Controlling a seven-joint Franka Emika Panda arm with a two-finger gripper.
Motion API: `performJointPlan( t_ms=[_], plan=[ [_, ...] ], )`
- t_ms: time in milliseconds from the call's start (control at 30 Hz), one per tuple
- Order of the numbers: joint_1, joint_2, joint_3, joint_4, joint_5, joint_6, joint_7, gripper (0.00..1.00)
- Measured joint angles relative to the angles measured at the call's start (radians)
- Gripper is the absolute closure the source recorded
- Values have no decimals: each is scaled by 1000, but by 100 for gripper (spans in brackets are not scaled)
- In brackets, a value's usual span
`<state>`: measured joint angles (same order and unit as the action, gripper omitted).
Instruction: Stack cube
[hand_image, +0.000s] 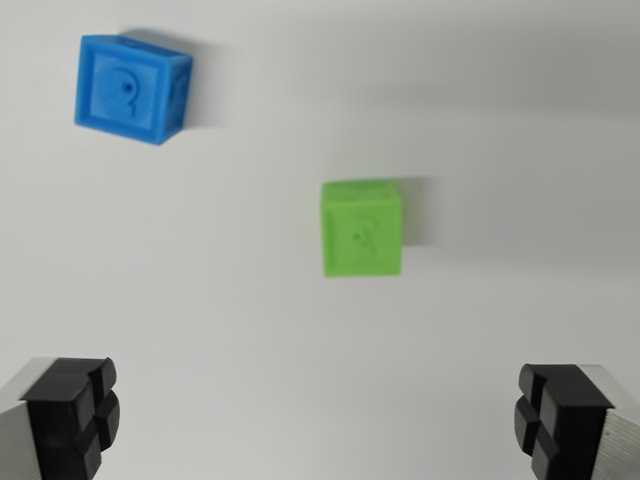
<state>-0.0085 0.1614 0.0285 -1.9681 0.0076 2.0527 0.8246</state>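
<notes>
A green cube (361, 228) sits on the white surface near the middle of the wrist view, slightly right of centre. A blue cube (132, 89) with a raised symbol on its top lies apart from it at the upper left. My gripper (315, 420) hangs above the surface with its two black fingertips (75, 415) spread wide at the bottom corners, open and holding nothing. Both cubes lie ahead of the fingers, the green one closer.
The white tabletop (250, 330) fills the whole view. Soft shadows fall to the right of each cube.
</notes>
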Motion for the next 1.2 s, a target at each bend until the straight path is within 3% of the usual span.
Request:
performJointPlan(
  t_ms=[567,900,1200],
  plan=[
    [0,0,0,-6,0,5,0,0],
    [0,-4,-3,-61,0,64,-4,0],
    [0,-10,-9,-142,0,152,-15,0]
  ],
)
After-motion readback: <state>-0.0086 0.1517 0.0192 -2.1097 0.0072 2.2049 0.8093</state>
